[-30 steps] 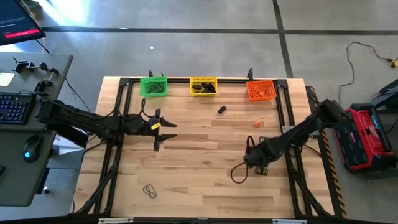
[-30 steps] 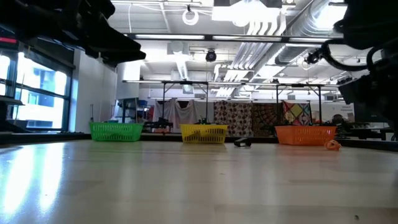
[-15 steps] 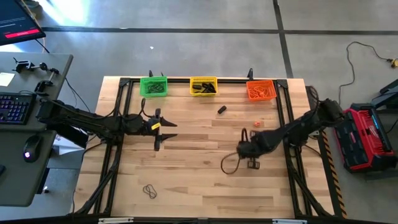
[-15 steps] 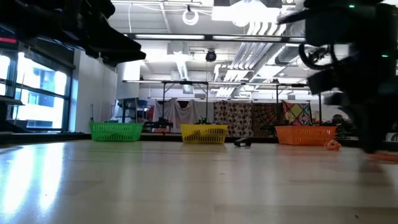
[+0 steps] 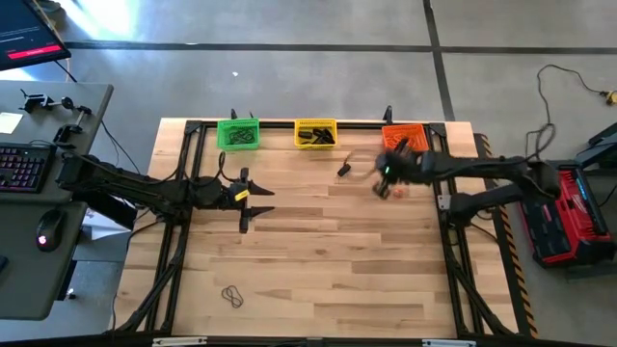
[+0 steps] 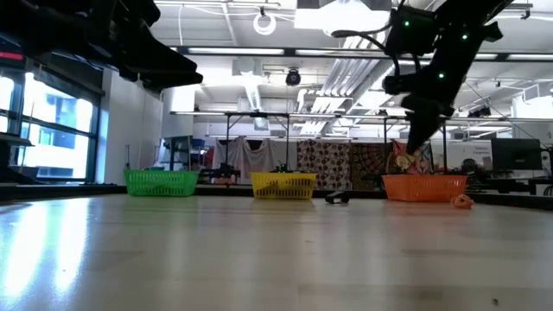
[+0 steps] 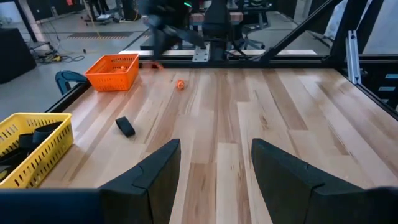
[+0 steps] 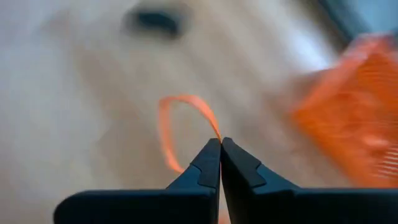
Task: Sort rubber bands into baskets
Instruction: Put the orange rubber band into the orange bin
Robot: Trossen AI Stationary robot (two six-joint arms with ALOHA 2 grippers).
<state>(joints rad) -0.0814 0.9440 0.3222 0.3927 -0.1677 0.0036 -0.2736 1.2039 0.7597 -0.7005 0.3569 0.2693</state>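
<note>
The right gripper (image 8: 220, 144), fingers clenched on an orange rubber band (image 8: 180, 121), carries it toward the orange basket (image 5: 405, 141), probably to drop it there.

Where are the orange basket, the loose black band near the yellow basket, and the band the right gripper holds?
orange basket (image 5: 405, 141): high view, its lattice wall.
loose black band (image 7: 125, 126): left wrist view, loop's middle.
held orange band (image 8: 166, 132): right wrist view, loop's side, pinched by right gripper (image 8: 220, 144).

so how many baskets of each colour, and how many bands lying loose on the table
green basket: 1
yellow basket: 1
orange basket: 1
loose black bands: 2
loose orange band: 1
total: 6, not counting the orange band in the right gripper
</note>
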